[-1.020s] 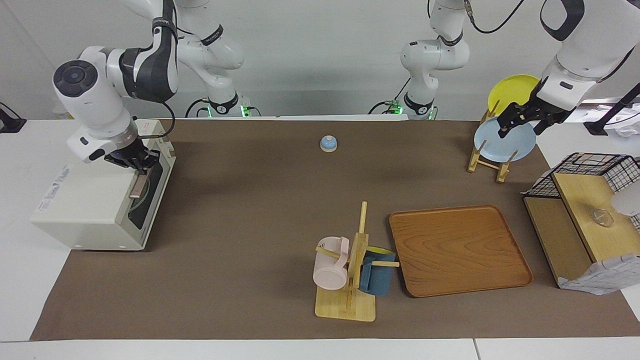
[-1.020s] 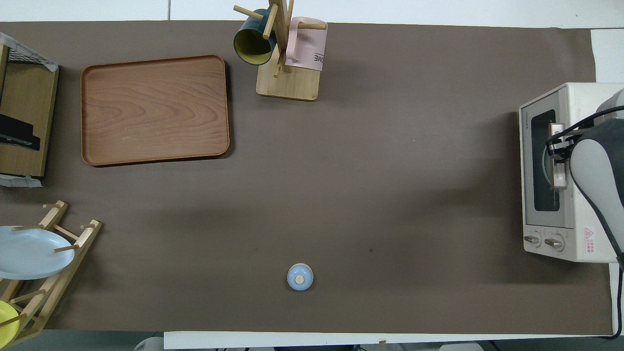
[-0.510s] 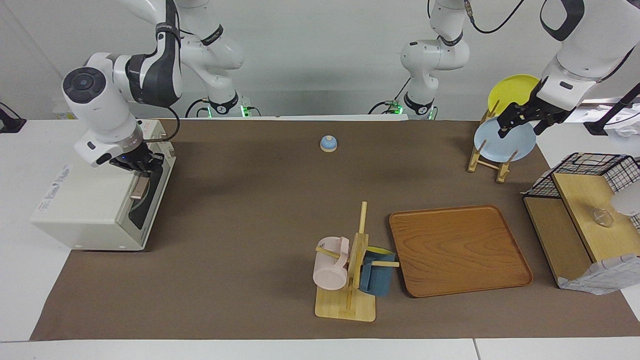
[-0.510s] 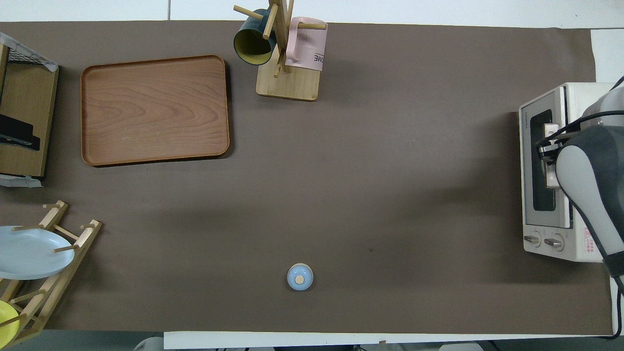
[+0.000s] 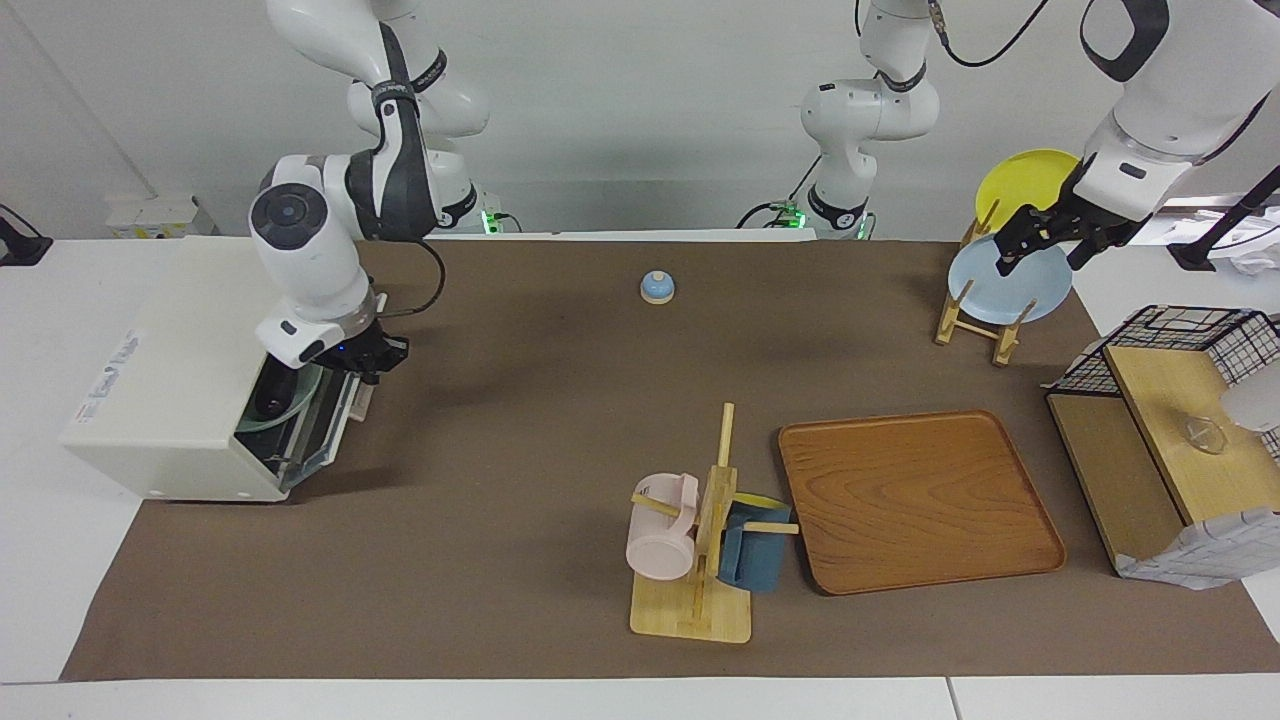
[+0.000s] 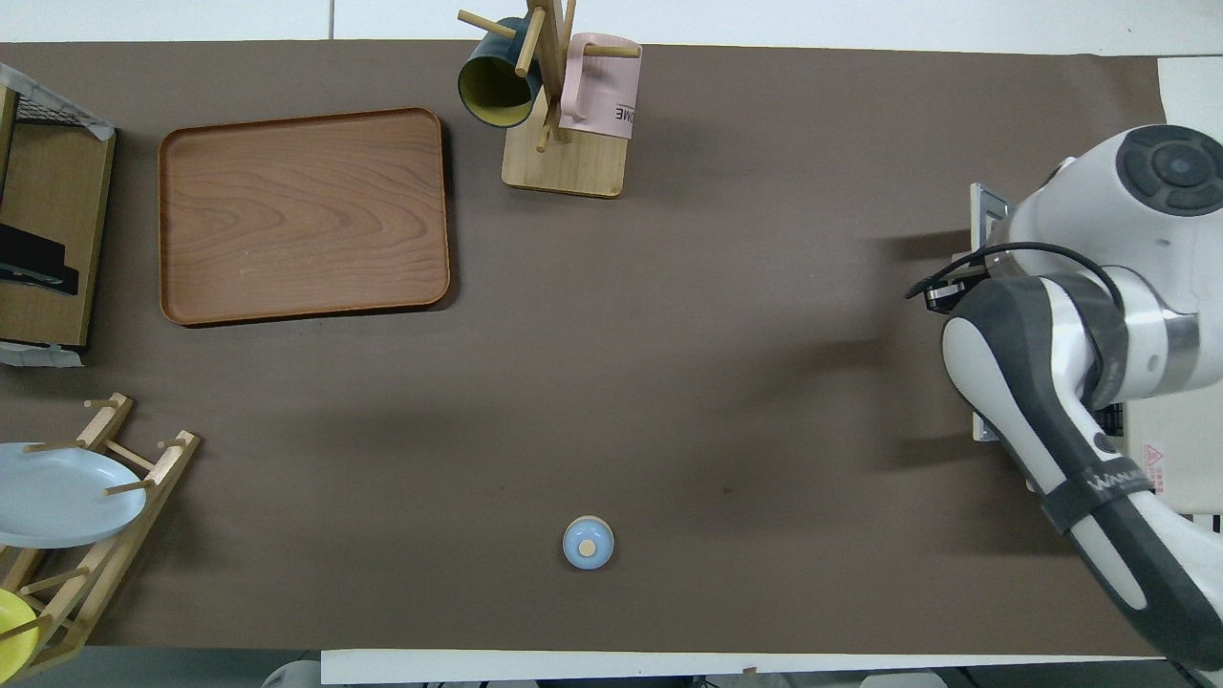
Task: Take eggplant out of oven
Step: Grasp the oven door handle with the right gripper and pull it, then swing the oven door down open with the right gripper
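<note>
The cream-white oven (image 5: 170, 360) stands at the right arm's end of the table, its glass door (image 5: 335, 420) swung down and open. Inside, the dark eggplant (image 5: 272, 393) lies on a pale green plate (image 5: 300, 408). My right gripper (image 5: 365, 368) is at the door's top edge, shut on the door handle, which its fingers hide. In the overhead view the right arm covers most of the oven (image 6: 1170, 468); only a corner of the door (image 6: 984, 205) shows. My left gripper (image 5: 1038, 250) waits, open, over the plate rack.
A blue bell (image 5: 657, 287) sits mid-table near the robots. A mug tree (image 5: 700, 560) with a pink and a blue mug stands beside a wooden tray (image 5: 915, 495). A plate rack (image 5: 985, 310) and a black wire basket (image 5: 1190, 340) are at the left arm's end.
My right gripper has swung out and down from the oven's front, pulling the door from shut to open. The eggplant and plate inside now show. The left arm has not moved.
</note>
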Action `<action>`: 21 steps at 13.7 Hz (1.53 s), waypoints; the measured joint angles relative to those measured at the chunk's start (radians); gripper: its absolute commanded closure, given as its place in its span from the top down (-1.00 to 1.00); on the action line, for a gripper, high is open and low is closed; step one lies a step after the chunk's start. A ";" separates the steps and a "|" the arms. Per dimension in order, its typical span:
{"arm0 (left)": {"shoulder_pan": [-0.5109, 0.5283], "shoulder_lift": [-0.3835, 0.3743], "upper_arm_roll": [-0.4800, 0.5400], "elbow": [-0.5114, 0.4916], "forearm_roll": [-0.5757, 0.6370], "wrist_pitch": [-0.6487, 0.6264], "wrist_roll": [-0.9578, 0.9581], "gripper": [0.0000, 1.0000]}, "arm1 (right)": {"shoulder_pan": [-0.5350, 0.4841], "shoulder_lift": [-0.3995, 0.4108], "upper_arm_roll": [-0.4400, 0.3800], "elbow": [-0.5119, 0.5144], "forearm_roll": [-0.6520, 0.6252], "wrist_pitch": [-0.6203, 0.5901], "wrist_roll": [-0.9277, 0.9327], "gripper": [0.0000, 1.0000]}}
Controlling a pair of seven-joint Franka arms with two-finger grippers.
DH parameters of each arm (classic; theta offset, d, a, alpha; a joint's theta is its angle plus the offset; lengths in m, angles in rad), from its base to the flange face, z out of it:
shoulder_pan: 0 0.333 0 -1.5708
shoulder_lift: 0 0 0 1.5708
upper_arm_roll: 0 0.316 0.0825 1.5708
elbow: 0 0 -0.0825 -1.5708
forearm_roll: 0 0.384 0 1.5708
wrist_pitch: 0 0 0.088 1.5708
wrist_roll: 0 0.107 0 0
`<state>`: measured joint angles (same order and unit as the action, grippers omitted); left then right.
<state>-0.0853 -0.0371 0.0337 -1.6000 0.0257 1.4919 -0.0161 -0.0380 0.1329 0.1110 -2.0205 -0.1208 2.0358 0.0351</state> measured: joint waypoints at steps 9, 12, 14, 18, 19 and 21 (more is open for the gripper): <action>0.000 0.000 0.000 0.000 0.000 0.000 0.000 1.00 | 0.024 0.153 -0.002 0.002 -0.001 0.151 0.043 -0.98; 0.000 0.000 0.000 0.000 0.000 0.000 0.000 1.00 | 0.039 0.155 -0.010 0.007 0.025 0.182 0.073 -0.98; 0.000 0.000 0.000 0.000 0.000 0.000 0.000 1.00 | 0.079 0.155 -0.011 0.019 0.084 0.183 0.083 -0.94; 0.000 0.000 0.000 0.000 0.000 0.000 0.000 1.00 | 0.112 0.128 -0.018 0.090 0.102 0.061 0.133 0.01; 0.000 0.000 0.000 0.000 0.000 0.000 0.000 1.00 | 0.100 0.105 -0.026 0.105 0.102 0.012 0.148 0.01; 0.000 0.000 0.000 0.000 0.000 0.000 0.000 1.00 | 0.067 0.049 -0.033 0.114 0.089 -0.082 0.173 0.01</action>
<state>-0.0853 -0.0371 0.0337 -1.6000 0.0257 1.4916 -0.0161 0.0293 0.1817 0.0776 -1.9065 -0.0314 1.9534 0.2082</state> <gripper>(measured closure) 0.000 0.524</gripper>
